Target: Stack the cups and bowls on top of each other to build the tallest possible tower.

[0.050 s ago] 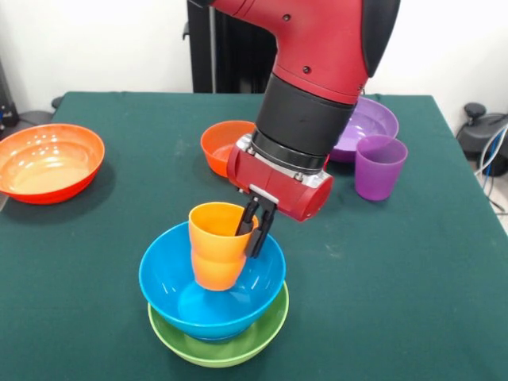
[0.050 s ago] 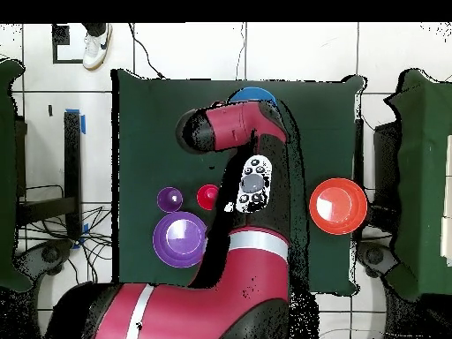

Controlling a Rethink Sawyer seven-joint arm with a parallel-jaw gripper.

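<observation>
The gripper has its fingers pinched on the orange cup's rim. The cup stands tilted in the blue bowl, itself nested in the green bowl on the worktop.

Front view bright and even; light from above, diffuse. Soft shadow on the worktop at 3 o'clock of the orange-red bowl, and another under the green bowl. White glare patches inside the orange-red bowl, on the blue bowl rim, and in the purple bowl. Arm shows a dull sheen. Back wall near washed out. Focus sharp throughout; no motion blur at the fingers.

Overhead view flatter, floor tiles overexposed. Glare spot on the purple bowl, and on the orange-red bowl left of its centre.
</observation>
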